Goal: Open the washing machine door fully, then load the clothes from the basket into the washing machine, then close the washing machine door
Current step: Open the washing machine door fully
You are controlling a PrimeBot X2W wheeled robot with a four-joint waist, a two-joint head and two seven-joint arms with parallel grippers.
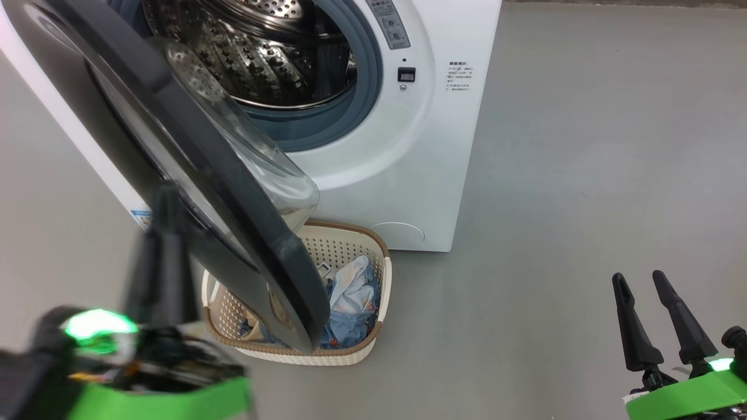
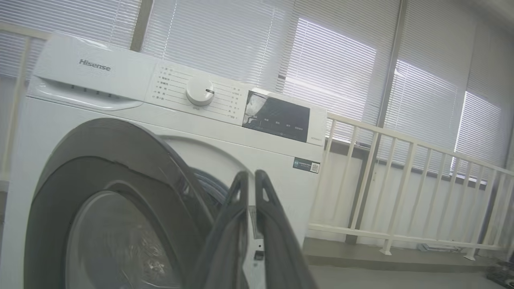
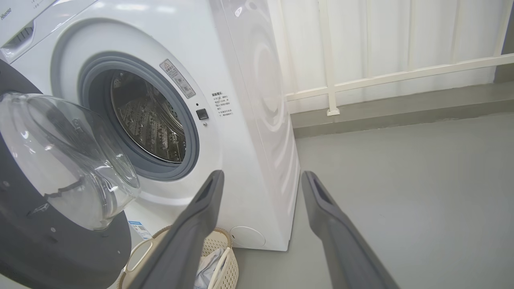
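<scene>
The left gripper (image 2: 251, 176) was shut, its two dark fingers pressed together with nothing seen between them. It pointed up at the outer face of the washing machine door (image 1: 245, 233), close to the door's free edge. Whether the tips touched the door could not be told, since the head view was blurred there. The right gripper (image 1: 641, 280) stood wide and empty, low at the near right over the grey floor (image 1: 583, 204), well apart from everything else.

The door stood partly swung out on the left side of the washing machine (image 1: 408, 175), with its clear glass bowl (image 3: 68, 160) bulging toward the opening. The steel drum (image 1: 262, 52) lay open to view inside the grey-blue gasket (image 1: 365, 87).

The basket (image 1: 382, 251) sat on the floor just in front of the machine's lower front. In the head view the door's lower edge hung over the basket and covered its left part. The clothes (image 1: 350, 297), blue printed fabric and pale cloth, lay inside the basket and were partly hidden by the door.

To the right of the machine and basket the floor ran open. Far behind, a white railing (image 2: 401, 160) stood before slatted blinds (image 2: 333, 60).
</scene>
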